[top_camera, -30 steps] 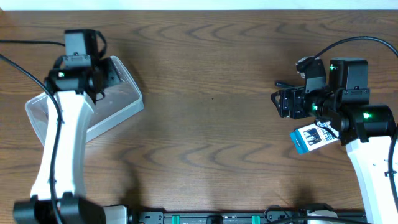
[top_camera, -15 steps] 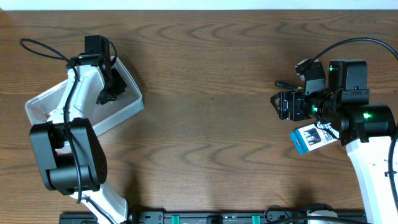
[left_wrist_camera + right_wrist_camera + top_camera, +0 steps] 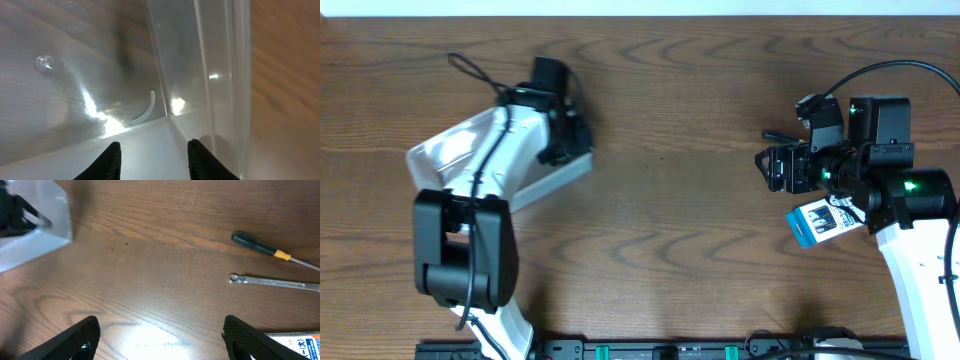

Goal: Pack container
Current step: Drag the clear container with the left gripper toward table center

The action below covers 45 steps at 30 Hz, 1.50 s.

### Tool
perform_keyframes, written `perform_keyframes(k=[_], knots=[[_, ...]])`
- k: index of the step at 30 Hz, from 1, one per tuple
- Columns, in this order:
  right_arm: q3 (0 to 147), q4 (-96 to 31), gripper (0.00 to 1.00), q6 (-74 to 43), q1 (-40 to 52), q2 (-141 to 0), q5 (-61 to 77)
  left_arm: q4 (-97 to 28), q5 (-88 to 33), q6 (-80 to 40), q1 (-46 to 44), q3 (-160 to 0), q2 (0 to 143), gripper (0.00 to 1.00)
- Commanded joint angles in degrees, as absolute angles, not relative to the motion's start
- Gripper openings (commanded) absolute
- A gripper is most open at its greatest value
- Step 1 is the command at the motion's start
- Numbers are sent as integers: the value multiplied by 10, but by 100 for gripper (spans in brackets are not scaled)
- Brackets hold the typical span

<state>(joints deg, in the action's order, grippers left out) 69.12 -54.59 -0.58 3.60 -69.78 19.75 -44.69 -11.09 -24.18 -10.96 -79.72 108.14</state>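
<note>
Left end effector (image 3: 155,152) pushing container (image 3: 438,153), wooden table (image 3: 700,230)

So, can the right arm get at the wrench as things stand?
Probably yes: the wrench lies on bare table ahead of the right gripper, jaws open, nothing over it.

The left arm (image 3: 480,175) extends forward and angles toward the right, with the wrist pitched down. The left gripper (image 3: 152,150) points downward. Its fingers are drawn partly together and press against the wall of the container (image 3: 210,60) from inside. The right arm (image 3: 920,260) holds its wrist raised. The right gripper (image 3: 160,335) faces left, its fingers spread wide.
</note>
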Motion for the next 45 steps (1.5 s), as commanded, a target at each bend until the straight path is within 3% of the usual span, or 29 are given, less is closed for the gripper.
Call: perform_keyframes(k=[1,7,12,15,20,28,33,37,45], knots=[[704,-544,82,-1,33,-696,204,-457,-146,-237,-160,-802,1081,35],[704,-544,82,1,33,-696,204,-509,-147,-223,-241,-802,1081,35],[704,-542,82,5,33,-696,204,-529,-50,-215,-236,-805,1064,37],[704,-543,82,6,33,-696,204,-531,24,-212,-198,-827,1031,41],[704,-546,81,6,33,-696,204,-544,84,-200,-90,-897,949,55],[704,-551,81,12,33,-696,203,-634,86,-209,159,-913,865,56],[704,-551,80,14,33,-696,204,-689,86,-234,255,-889,880,56],[704,-551,80,14,33,-696,204,-721,59,-243,290,-848,916,56],[704,-551,80,14,33,-696,204,-685,-15,-195,266,-781,983,55]])
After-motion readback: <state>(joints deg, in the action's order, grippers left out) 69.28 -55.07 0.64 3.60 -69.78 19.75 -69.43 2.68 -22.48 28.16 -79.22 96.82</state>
